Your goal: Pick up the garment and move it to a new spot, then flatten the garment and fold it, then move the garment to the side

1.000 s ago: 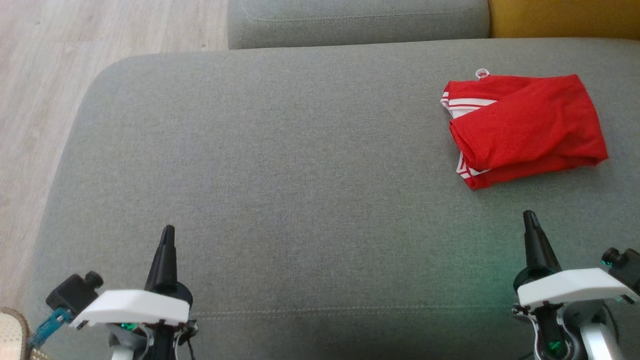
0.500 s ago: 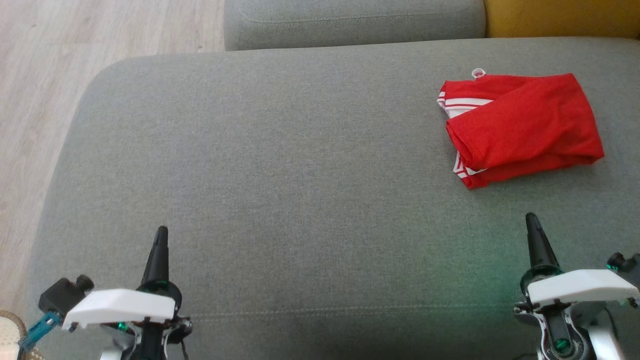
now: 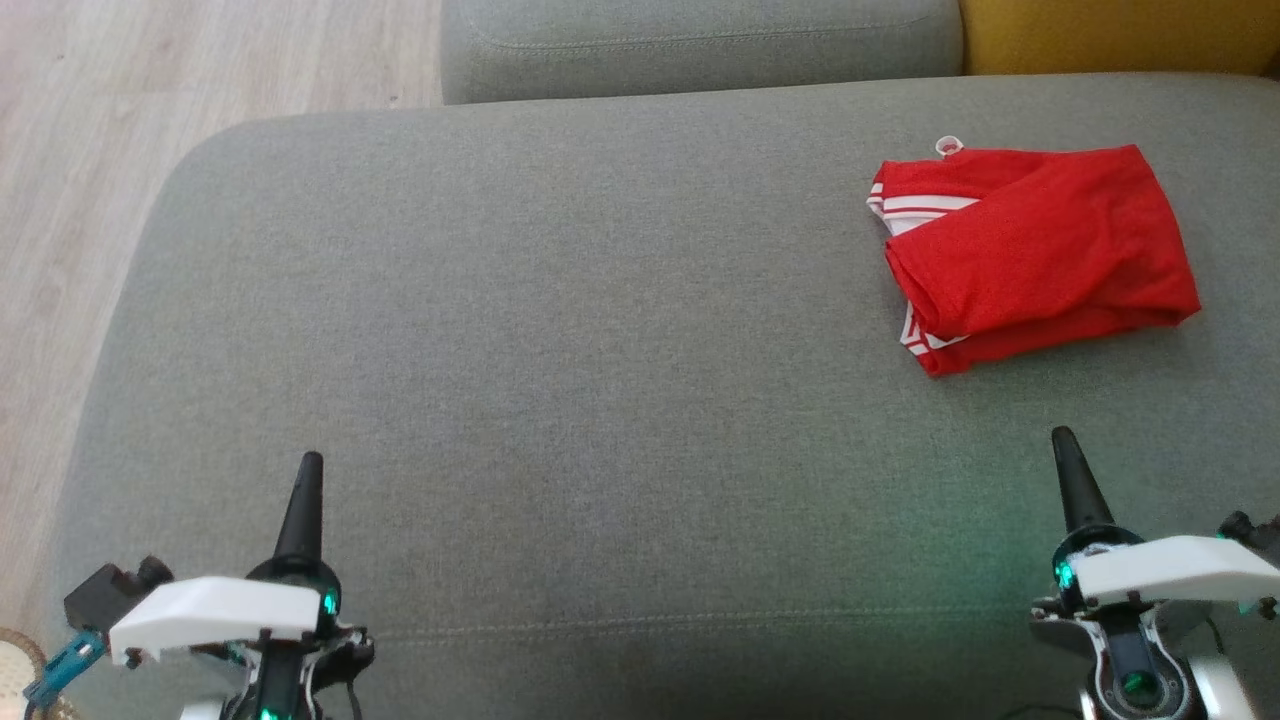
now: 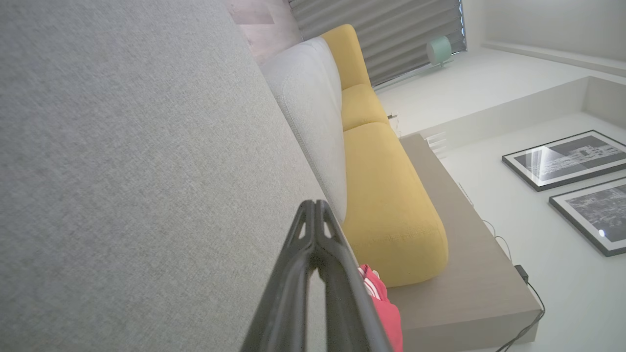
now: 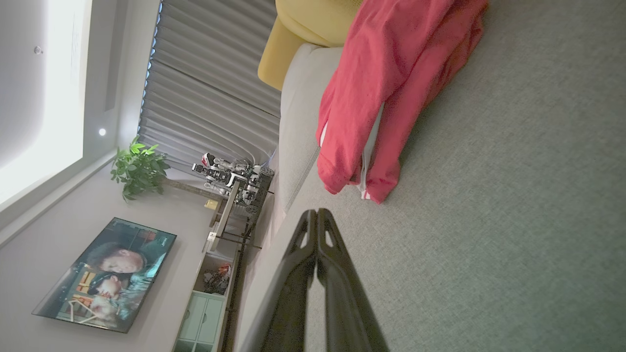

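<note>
Head view: at the lower left, the left gripper [image 3: 310,462] is seen over the grey seat cushion [image 3: 600,350], its two fingers pressed together and empty. Further right, the red garment [image 3: 1040,250] with white stripes is laid folded on that cushion, toward its far right part, near the yellow cushion [image 3: 1120,35]. Below the garment and apart from it, the right gripper [image 3: 1063,437] is seen, fingers likewise pressed together and empty.
</note>
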{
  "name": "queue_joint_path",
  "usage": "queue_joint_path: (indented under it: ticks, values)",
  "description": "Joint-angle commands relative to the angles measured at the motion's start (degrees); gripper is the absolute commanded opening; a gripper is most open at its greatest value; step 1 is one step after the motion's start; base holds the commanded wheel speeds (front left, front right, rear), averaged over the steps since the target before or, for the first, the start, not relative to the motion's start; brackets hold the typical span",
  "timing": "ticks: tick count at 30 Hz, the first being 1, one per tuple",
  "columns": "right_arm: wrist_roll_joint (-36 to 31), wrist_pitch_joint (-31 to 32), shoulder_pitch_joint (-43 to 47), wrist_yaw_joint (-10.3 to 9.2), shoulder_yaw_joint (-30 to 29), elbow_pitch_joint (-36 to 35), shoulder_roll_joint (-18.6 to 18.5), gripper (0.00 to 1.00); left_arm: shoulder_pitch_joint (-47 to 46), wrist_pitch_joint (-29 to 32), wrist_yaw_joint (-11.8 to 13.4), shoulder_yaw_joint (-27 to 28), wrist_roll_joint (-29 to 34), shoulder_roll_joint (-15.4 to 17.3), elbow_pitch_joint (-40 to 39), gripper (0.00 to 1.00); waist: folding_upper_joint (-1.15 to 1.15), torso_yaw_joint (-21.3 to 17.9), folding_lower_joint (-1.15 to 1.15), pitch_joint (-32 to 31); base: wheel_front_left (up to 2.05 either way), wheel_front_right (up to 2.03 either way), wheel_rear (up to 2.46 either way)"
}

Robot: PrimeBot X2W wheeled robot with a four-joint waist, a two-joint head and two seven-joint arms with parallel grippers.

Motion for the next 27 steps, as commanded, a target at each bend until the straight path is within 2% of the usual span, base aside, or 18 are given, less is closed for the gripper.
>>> queue_joint_path:
  ticks: [1,27]
  values:
    - [1.61,0.37,-3.1,-0.01,0.5,-1.69,-0.05,0.0,-3.43,0.6,-0.79,1.9,-1.39,0.99,-1.56,0.0,0.0,-0.04,0.0,-0.01,0.0,0.0,0.0]
    - [17.92,4.7,-3.5,-0.01,-0.5,-0.88,-0.02,0.0,-4.89,5.05,-2.42,5.42,-15.89,1.03,0.41,0.0,0.0,-0.92,0.0,-0.23,0.0,0.0,0.0]
